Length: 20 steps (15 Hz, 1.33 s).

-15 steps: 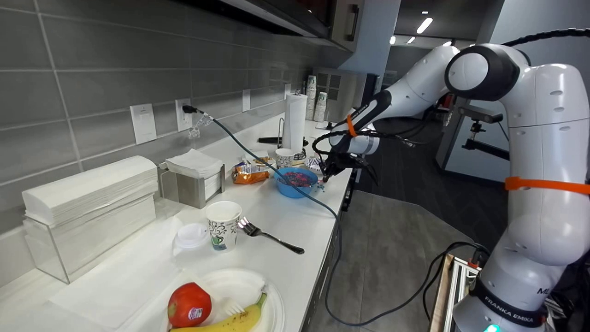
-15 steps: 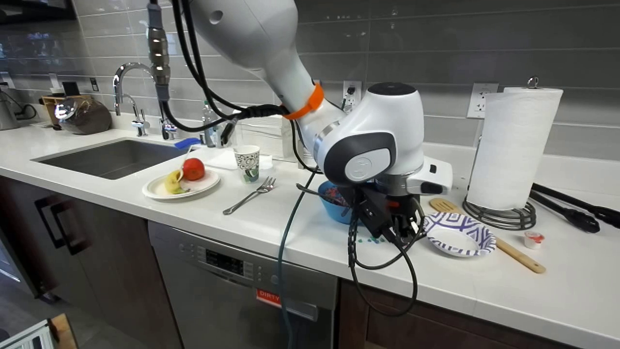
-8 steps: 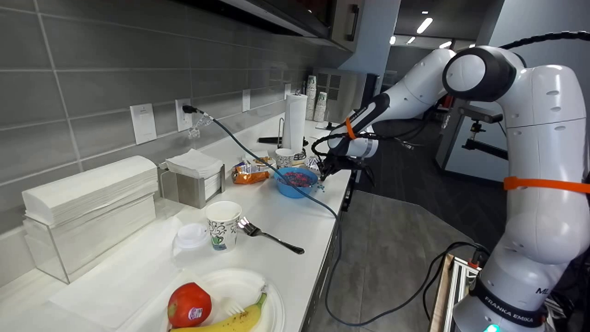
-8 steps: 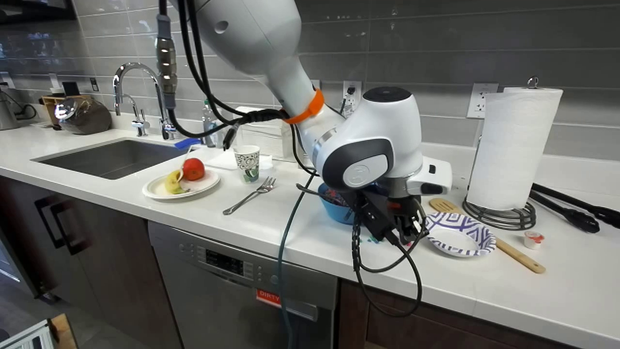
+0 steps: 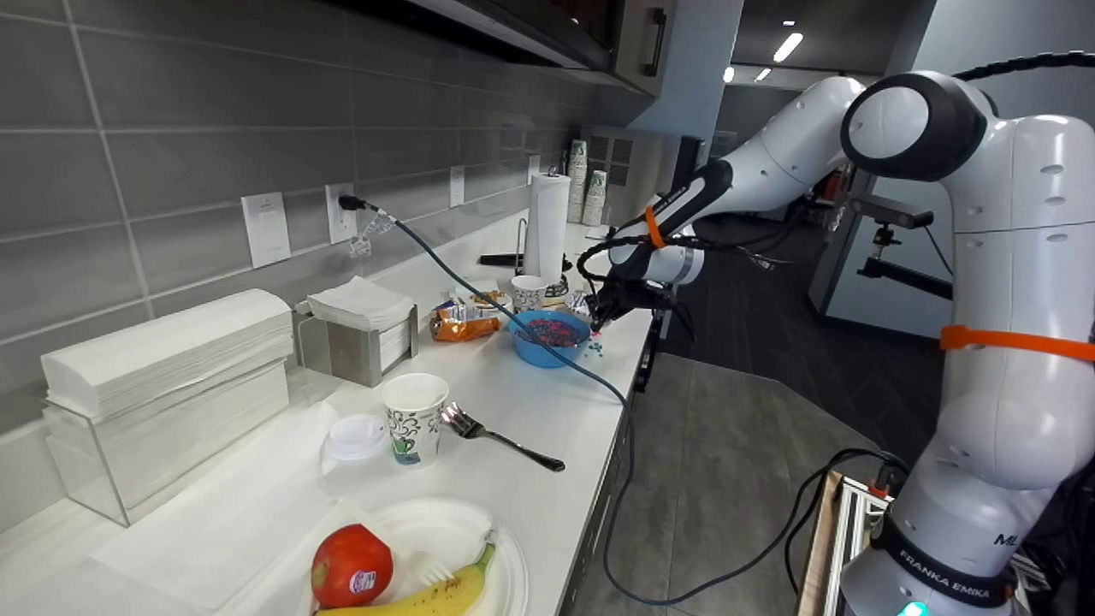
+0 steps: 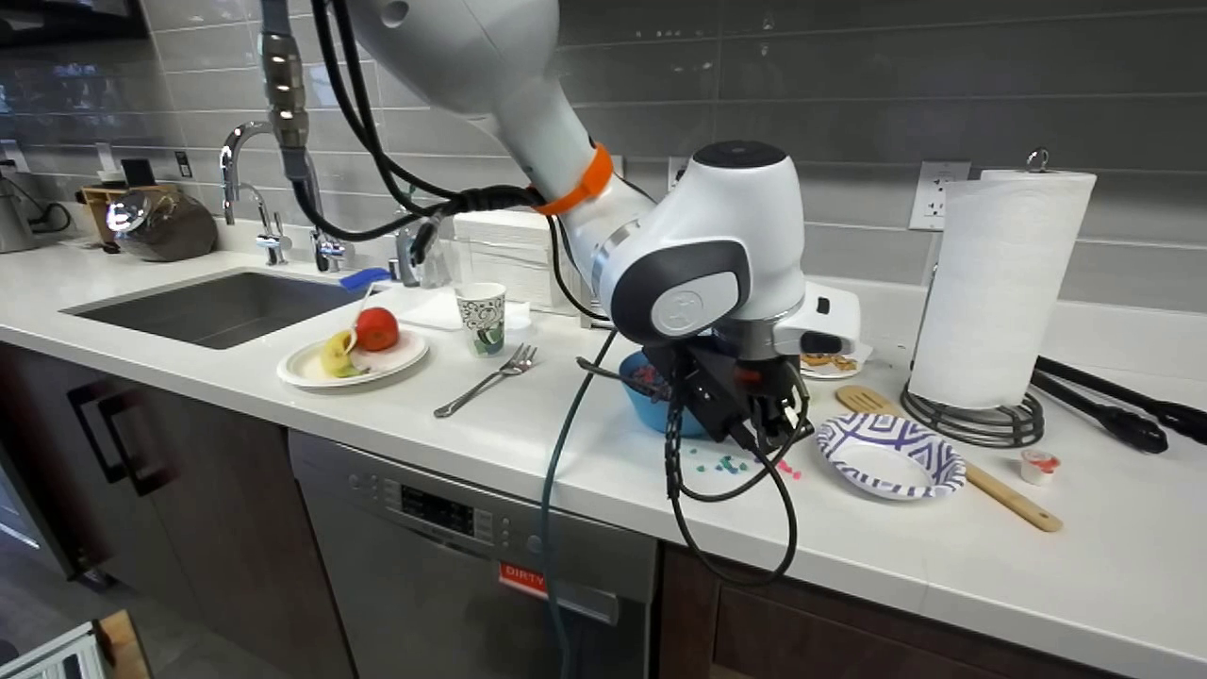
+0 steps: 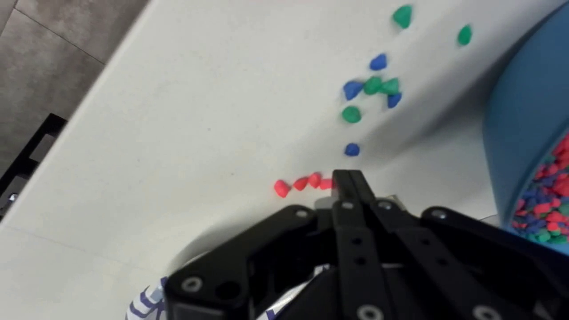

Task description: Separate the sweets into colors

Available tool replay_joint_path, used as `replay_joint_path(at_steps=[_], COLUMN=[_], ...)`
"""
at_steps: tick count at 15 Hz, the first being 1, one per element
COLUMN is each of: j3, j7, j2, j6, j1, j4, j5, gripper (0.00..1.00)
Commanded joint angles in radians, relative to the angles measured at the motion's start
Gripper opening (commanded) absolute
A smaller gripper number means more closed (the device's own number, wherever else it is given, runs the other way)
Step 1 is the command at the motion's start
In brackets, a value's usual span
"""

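In one exterior view the gripper [image 7: 348, 175] stands higher than half a second ago; in an exterior view the red sweets [image 6: 790, 470] near it are now more exposed. Its fingers are pressed together. On the counter [image 7: 200, 89], by the wrist view, I count four red sweets just beside the fingertips, the nearest partly covered, contact indeterminable; beyond the fingertips, four blue sweets [image 7: 378, 62] and five green sweets [image 7: 372, 85], scattered. To one side of the gripper stands the blue bowl [image 7: 511, 129], containing mixed sweets [image 7: 549, 209]. The wrist view shows part of the patterned bowl [image 6: 886, 469] behind the gripper; an exterior view shows it whole.
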Motion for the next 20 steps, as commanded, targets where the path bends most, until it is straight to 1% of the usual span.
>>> replay_joint_path(at_steps=[1, 4, 13, 20], j3=[-0.045, -0.053, -0.021, -0.014], j7=[0.045, 0.044, 0.010, 0.001], j2=[-0.042, -0.052, -0.031, -0.018], j6=[-0.083, -0.111, -0.067, -0.063], j1=[0.029, 0.034, 0.026, 0.023], j4=[-0.037, -0.043, -0.041, -0.039], j5=[-0.014, -0.003, 0.070, 0.088], gripper=[0.00, 0.00, 0.00, 0.00])
